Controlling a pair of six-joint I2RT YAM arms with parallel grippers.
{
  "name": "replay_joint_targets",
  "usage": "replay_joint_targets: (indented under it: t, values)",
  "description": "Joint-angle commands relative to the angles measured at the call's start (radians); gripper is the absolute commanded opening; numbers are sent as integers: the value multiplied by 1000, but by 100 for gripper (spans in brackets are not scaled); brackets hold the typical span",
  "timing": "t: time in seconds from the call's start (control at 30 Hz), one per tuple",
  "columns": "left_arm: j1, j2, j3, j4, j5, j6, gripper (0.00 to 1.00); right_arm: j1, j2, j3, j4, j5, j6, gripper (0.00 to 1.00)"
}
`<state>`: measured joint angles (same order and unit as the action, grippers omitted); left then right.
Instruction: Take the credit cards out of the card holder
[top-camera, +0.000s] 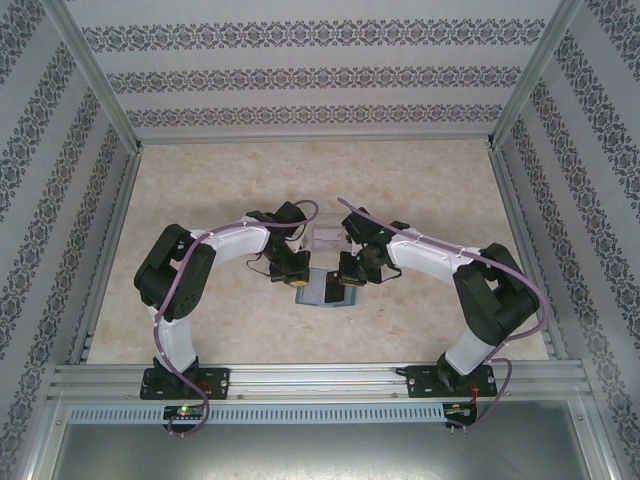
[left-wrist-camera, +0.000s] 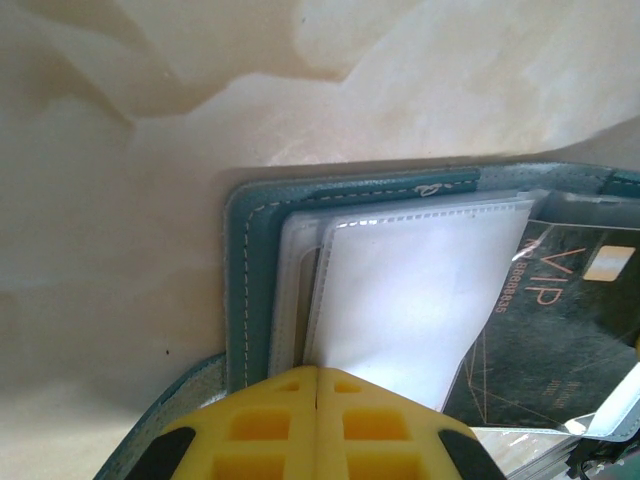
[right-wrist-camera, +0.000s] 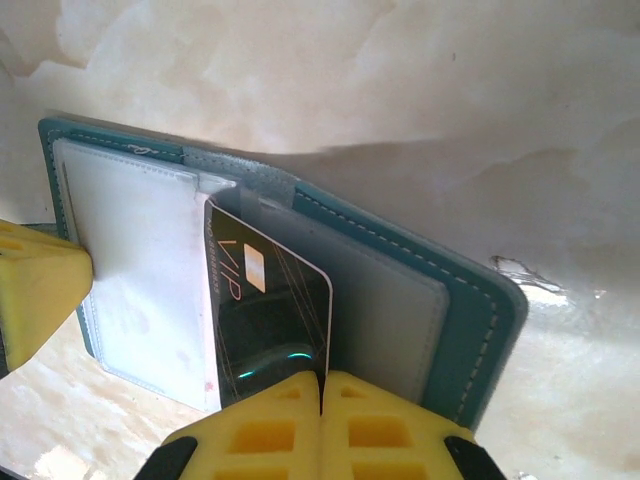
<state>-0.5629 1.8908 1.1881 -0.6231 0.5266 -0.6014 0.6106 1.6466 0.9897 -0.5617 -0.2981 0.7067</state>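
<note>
lying open on the pale table (top-camera: 200, 200) between the two arms, the teal card holder (right-wrist-camera: 470, 310) shows both panels, with a clear plastic box (top-camera: 328, 237) just beyond it. the left gripper (left-wrist-camera: 318, 400) has its yellow fingers pressed together on the edge of the holder's clear-sleeved panel. the right gripper (right-wrist-camera: 322, 400) is pinched closed on a dark vip card (right-wrist-camera: 270, 300) lying tilted across the holder's middle.

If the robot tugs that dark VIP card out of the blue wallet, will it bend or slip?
The dark card is tilted up with straight edges, so it is probably stiff. Its glossy face may be slippery. Partly tucked in the wallet, it could drag the wallet along.
</note>
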Motion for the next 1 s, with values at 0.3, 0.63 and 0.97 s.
replay_joint_targets:
  t: [0.3, 0.63, 0.97]
  values:
    - [-10, 39, -11, -71, -70, 20, 0, -8, -34, 36, -51, 48, -11, 0]
    - [-9, 41, -11, -70, -68, 21, 0, -7, -44, 39, -51, 47, -6, 0]
    - [-10, 39, -9, -72, -69, 20, 0, 2, -35, 32, -17, 20, 15, 1]
